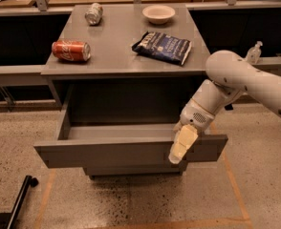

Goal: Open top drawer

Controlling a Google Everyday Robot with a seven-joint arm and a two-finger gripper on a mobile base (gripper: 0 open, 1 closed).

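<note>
The top drawer [107, 151] is a wide matte grey drawer with a flat front panel. It stands pulled far out from the cabinet [126, 61], and its inside looks empty. My gripper [180, 147] hangs over the drawer's front panel near its right end, with its pale yellow fingers [182, 144] lying against the panel's outer face. The white arm [236, 80] reaches in from the right. A narrower grey drawer shows just below the open one, closed.
On the cabinet top lie a red soda can [71, 50], a silver can [93, 13], a white bowl [158, 13] and a dark blue chip bag [163, 46]. A black wheeled leg [16, 204] is at the lower left. Orange tape lines mark the speckled floor.
</note>
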